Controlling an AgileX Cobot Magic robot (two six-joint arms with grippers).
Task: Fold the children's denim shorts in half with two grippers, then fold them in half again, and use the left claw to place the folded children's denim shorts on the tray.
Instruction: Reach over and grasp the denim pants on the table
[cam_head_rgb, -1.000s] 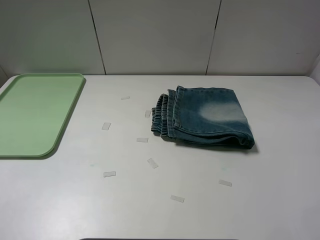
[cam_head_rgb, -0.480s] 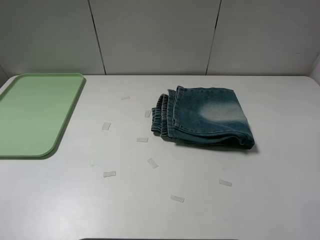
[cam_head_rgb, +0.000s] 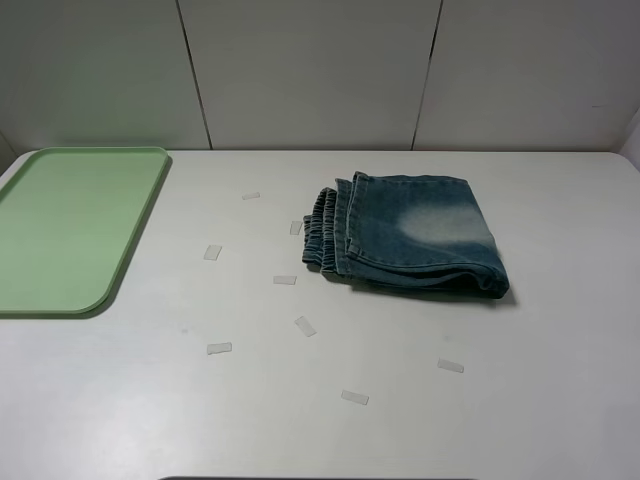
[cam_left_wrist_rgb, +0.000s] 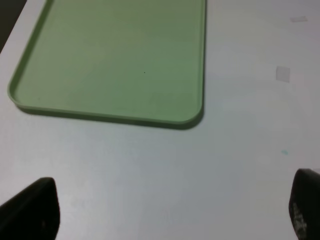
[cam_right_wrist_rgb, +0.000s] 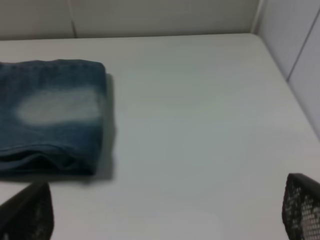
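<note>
White worktop (cam_head_rgb: 560, 380) has wide room at the right and bottom. The folded blue denim shorts (cam_head_rgb: 415, 235), with a pale patch, sit right of centre, well apart from the green tray (cam_head_rgb: 70, 220) at the left edge. The left gripper (cam_left_wrist_rgb: 167, 212) and the right gripper (cam_right_wrist_rgb: 164, 212) have their jaws spread wide and hold nothing.

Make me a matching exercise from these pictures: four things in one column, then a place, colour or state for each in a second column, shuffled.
Column one
1. children's denim shorts
2. tray
3. left gripper
4. clear tape strips

Column two
a. open, holding nothing, above the table near the tray's corner
b. pale green, at the table's left edge
c. folded, lying right of the table's middle
d. scattered flat, mostly between tray and shorts

Pairs: 1-c, 2-b, 3-a, 4-d
</note>
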